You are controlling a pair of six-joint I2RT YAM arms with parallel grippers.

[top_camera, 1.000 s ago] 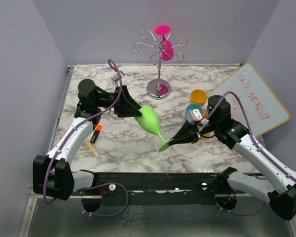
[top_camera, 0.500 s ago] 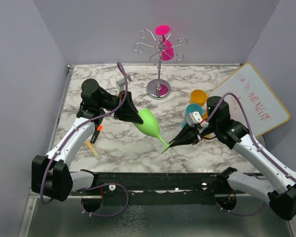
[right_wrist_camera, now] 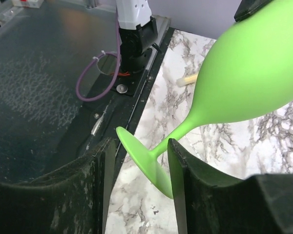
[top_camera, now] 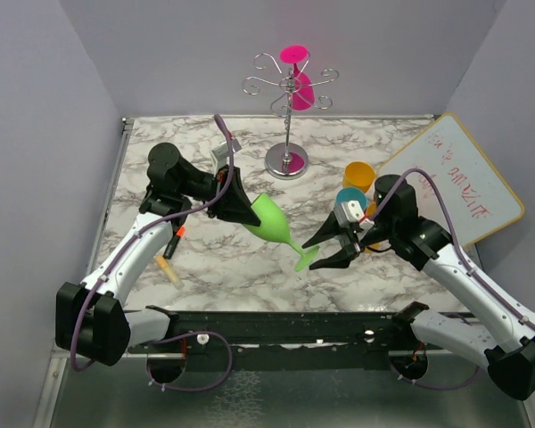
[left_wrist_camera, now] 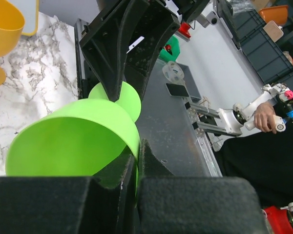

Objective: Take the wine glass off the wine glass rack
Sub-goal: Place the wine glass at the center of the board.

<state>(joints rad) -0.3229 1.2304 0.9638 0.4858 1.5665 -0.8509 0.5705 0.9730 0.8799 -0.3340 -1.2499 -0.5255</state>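
Observation:
A green wine glass (top_camera: 269, 218) hangs tilted over the marble table, bowl to the left, foot (top_camera: 305, 259) to the lower right. My left gripper (top_camera: 245, 217) is shut on the bowl's rim; in the left wrist view the green wall (left_wrist_camera: 73, 141) is pinched between the pads of that gripper (left_wrist_camera: 136, 161). My right gripper (top_camera: 316, 252) is open around the foot (right_wrist_camera: 141, 158), which sits between its fingers (right_wrist_camera: 178, 175) with a gap on the left side. The wine glass rack (top_camera: 287, 116) stands at the back centre, with a pink wine glass (top_camera: 301, 87) hanging from it.
An orange cup (top_camera: 358, 174) and a teal cup (top_camera: 349, 198) stand close behind my right gripper. A whiteboard (top_camera: 455, 183) leans at the right edge. An orange marker (top_camera: 175, 234) and a pale pen (top_camera: 169, 267) lie under my left arm.
My left gripper closed on the green glass's rim. My right gripper, which was shut on the foot, has opened, and the glass has stayed up in the left grip.

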